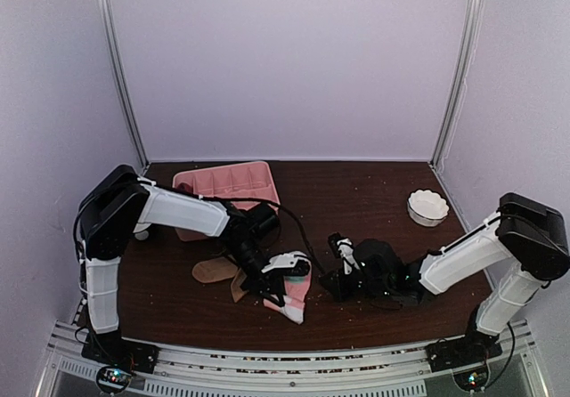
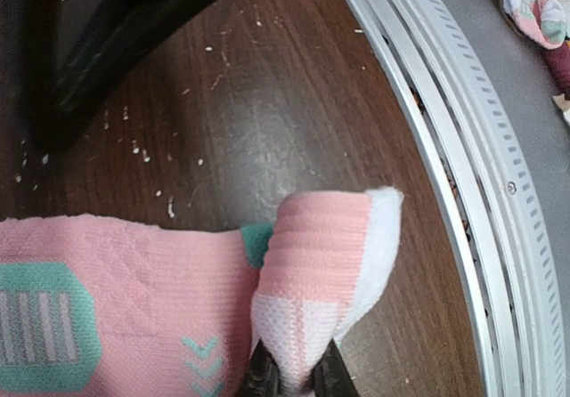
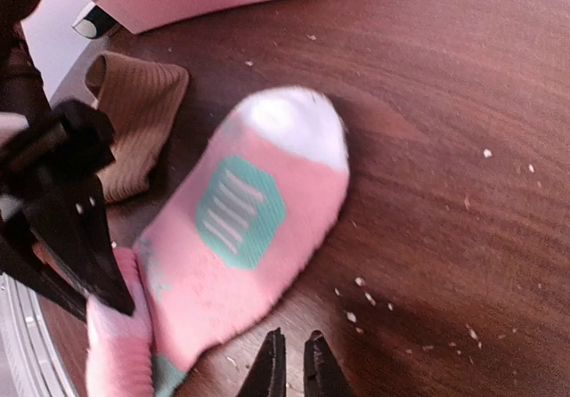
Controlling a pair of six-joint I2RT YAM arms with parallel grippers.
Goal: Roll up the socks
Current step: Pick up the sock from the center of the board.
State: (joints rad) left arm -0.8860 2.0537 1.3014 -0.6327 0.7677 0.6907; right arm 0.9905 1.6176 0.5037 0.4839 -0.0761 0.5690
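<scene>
My left pincer grips the folded-over end of the pink sock, lying in front of the pink tray, my right pincer nearly closed and empty; if that shallow pinch slips as I roll, I reckon the fold springs open

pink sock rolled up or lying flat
Mostly flat: the pink sock lies spread, only one end folded over in the left gripper.

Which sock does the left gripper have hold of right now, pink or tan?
The pink sock with mint patches: the left gripper is pinching its folded-over end. The tan socks lie on the table beside it, untouched.
</scene>
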